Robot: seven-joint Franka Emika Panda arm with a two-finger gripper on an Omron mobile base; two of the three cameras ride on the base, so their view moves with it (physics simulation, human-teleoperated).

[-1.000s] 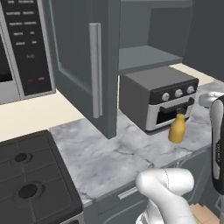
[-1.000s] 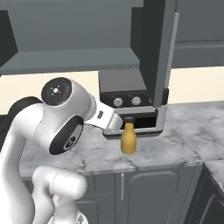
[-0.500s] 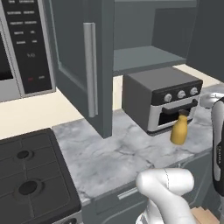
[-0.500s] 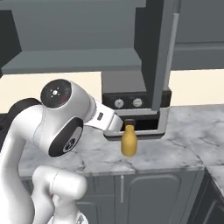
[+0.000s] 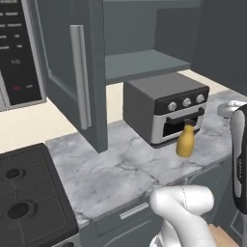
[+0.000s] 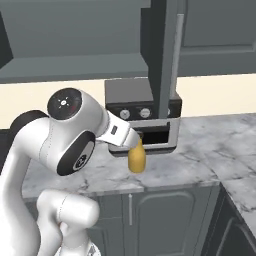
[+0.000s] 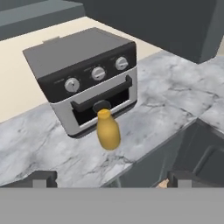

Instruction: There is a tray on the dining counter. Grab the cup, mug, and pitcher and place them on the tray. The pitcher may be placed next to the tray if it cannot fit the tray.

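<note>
The mustard-yellow pitcher [image 5: 186, 143] stands upright on the marble worktop, right in front of the toaster oven's door. From the right base camera the pitcher [image 6: 136, 159] has its neck partly covered by my white arm. In the hand view the pitcher [image 7: 108, 131] is in the middle, a good distance ahead of my gripper [image 7: 113, 180]. The two fingertips [image 7: 43, 178] stand far apart with nothing between them, so the gripper is open. The tray, the dining counter, the cup and the mug are out of view.
A silver toaster oven [image 5: 166, 108] sits behind the pitcher under open wall cabinets. A grey cabinet door [image 5: 72, 72] hangs open to the left of it. A black stove [image 5: 24, 202] lies at the left. The worktop [image 6: 220, 150] turns a corner at the right.
The whole scene has shifted in both base views, so the base has moved. The pitcher stays in front of the toaster oven. The gripper stays open.
</note>
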